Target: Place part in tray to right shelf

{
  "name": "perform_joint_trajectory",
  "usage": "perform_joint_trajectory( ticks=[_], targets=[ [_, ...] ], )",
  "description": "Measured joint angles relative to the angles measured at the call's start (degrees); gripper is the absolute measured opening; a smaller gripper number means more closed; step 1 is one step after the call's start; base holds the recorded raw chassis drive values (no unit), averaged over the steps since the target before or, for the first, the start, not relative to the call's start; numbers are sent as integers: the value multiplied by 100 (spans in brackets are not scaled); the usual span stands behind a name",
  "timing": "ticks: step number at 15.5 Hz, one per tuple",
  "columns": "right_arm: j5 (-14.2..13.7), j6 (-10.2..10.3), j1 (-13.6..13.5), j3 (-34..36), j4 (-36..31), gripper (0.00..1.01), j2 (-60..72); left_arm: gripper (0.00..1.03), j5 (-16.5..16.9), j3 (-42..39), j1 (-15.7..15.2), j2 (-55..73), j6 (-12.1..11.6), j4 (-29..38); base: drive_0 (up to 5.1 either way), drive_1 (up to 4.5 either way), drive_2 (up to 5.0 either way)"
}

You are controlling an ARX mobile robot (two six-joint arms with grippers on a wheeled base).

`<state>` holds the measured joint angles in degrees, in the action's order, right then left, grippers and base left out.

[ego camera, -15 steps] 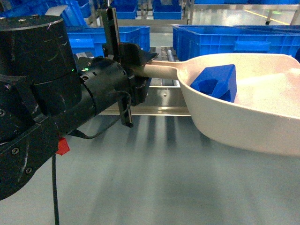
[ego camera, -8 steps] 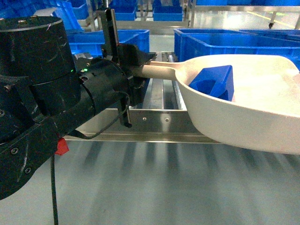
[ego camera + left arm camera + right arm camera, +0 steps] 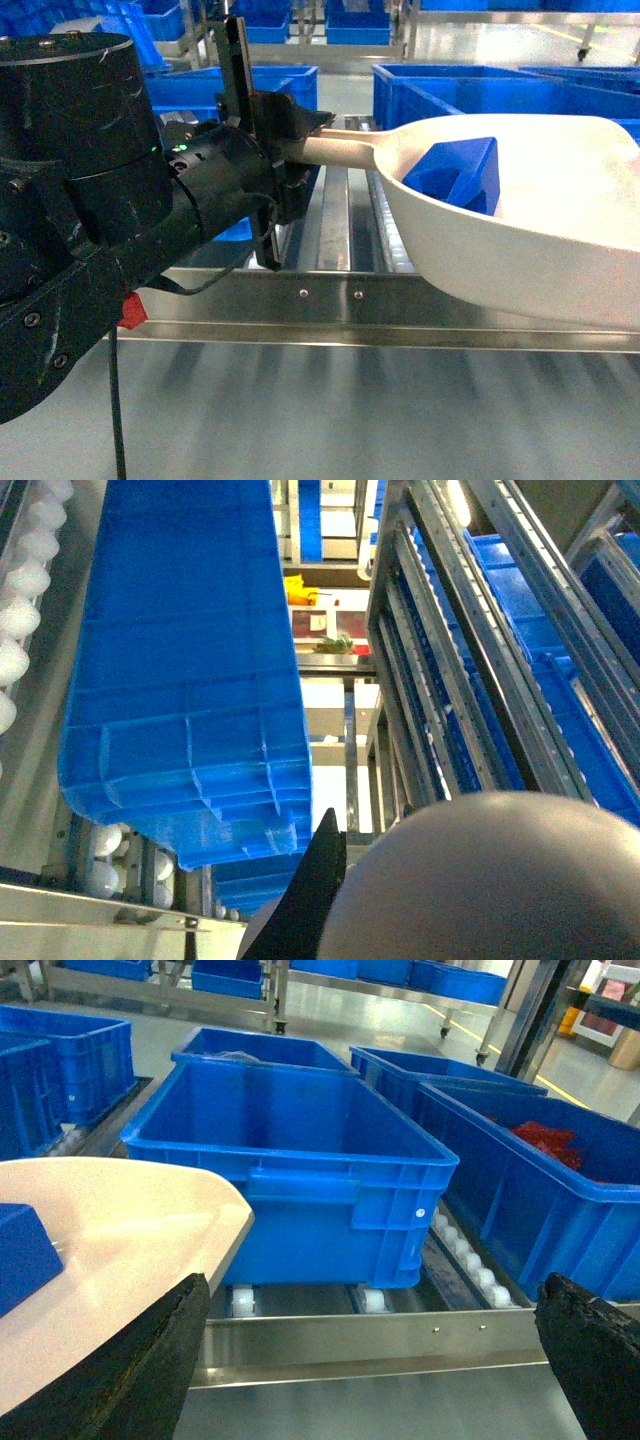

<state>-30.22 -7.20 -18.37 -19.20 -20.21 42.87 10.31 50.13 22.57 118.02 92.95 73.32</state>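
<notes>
The pale beige tray [image 3: 540, 250] hangs in the air in front of the right shelf [image 3: 350, 305], its bowl over the steel front rail. The blue part [image 3: 455, 175] lies inside the tray, leaning on its back wall. My left gripper [image 3: 300, 148] is shut on the tray's long handle. In the left wrist view one black finger [image 3: 318, 890] sits against the rounded tray [image 3: 490, 880]. My right gripper [image 3: 370, 1360] is open and holds nothing. It sits just right of the tray [image 3: 120, 1230] and the part [image 3: 20, 1250], facing the shelf rail [image 3: 400, 1345].
Large blue crates [image 3: 290, 1150] stand on the shelf's white rollers [image 3: 470, 1260] behind the rail. A crate at the right [image 3: 545, 1145] holds red pieces. More blue crates [image 3: 250, 85] and racks fill the background. A narrow roller lane [image 3: 335, 210] runs between the two crates nearest me.
The shelf's rail and the crates have grown and slid down the head view, so I have come closer to the shelf. The left arm, tray and part keep their pose.
</notes>
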Motion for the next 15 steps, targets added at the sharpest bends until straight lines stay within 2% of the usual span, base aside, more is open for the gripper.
perform_joint_trajectory(
  ticks=[5, 8, 15],
  targets=[
    [0, 0, 0, 0, 0, 98, 0, 13, 0, 0, 0, 0, 2, 0, 0, 0, 0],
    [2, 0, 0, 0, -4, 98, -37, 13, 2, 0, 0, 0, 0, -2, 0, 336, -336],
    [2, 0, 0, 0, -2, 98, -22, 13, 2, 0, 0, 0, 2, 0, 0, 0, 0]
  ],
)
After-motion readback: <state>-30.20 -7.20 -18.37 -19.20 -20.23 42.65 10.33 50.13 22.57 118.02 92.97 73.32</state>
